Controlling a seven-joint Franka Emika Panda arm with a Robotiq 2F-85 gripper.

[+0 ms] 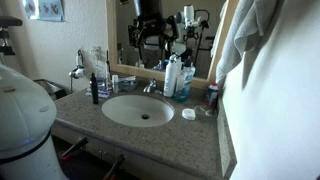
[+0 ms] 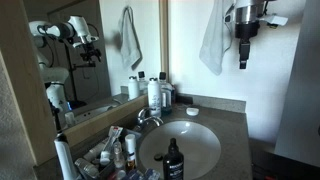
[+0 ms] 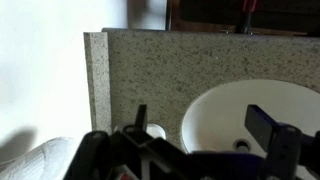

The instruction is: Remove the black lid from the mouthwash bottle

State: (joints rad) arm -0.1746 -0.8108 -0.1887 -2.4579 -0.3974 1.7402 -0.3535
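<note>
The translucent blue mouthwash bottle [image 1: 186, 82] stands upright at the back of the counter by the mirror, right beside a white bottle [image 1: 172, 76]. It also shows in the other exterior view [image 2: 165, 96]. The black lid [image 2: 162, 77] shows as a small dark cap on top of it. My gripper [image 2: 243, 45] hangs high above the counter's far end, well away from the bottles. In the wrist view the gripper [image 3: 200, 115] is open and empty, above the counter and the sink's edge. Neither bottle shows in the wrist view.
A white sink [image 1: 138, 110] is set in the speckled counter [image 1: 190, 140]. A small white round dish [image 1: 189, 114], a red-and-white container [image 1: 212, 95] and a slim dark bottle [image 1: 95, 88] stand on the counter. Toiletries crowd one end [image 2: 110, 150]. A towel [image 2: 213, 35] hangs near the gripper.
</note>
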